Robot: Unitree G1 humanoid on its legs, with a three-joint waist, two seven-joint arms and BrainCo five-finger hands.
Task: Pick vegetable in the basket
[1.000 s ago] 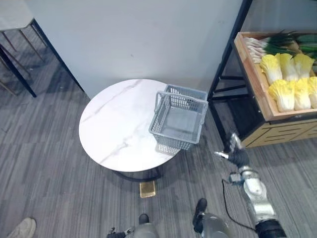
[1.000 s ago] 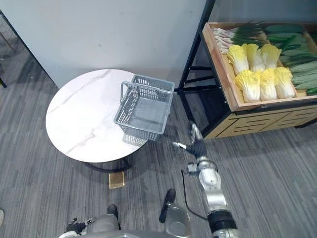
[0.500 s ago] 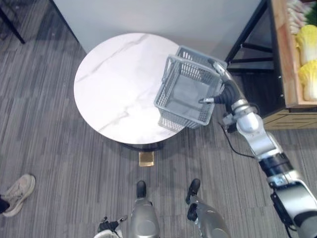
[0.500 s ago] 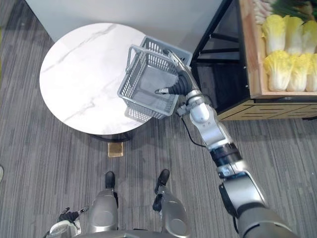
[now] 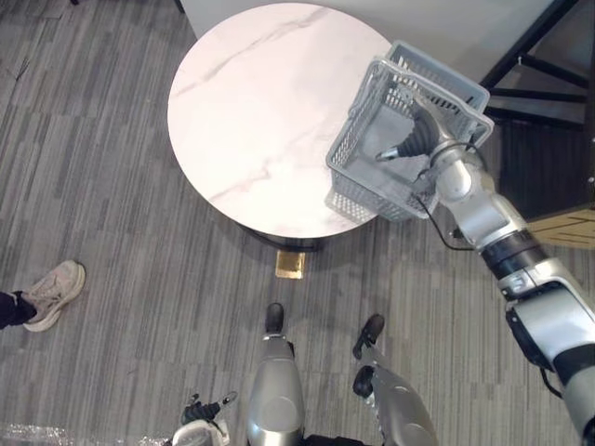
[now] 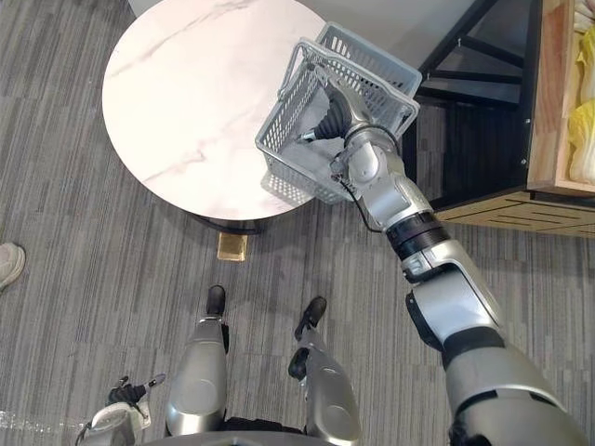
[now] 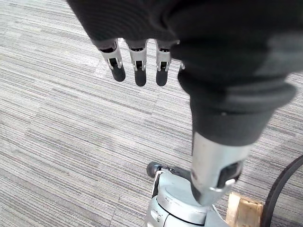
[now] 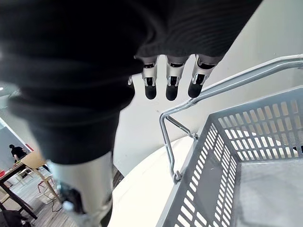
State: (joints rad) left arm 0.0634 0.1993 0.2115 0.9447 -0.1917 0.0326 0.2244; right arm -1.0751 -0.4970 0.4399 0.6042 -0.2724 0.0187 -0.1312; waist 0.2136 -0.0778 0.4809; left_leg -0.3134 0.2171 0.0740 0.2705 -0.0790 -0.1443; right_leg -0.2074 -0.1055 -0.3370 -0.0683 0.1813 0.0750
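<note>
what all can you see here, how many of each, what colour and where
table: one, white marbled round top, middle of the scene
basket: one, grey plastic mesh, empty, at the table's right edge
block: one, golden brown, on the carpet below the table's near edge
crate: one, light wood, far right
cabbages: count cut off, pale yellow, in the crate
shoe: one, beige, a person's, far left
right hand: silver and dark, over the basket's opening, fingers straight, holding nothing
left hand: same colours, low over the carpet, relaxed
</note>
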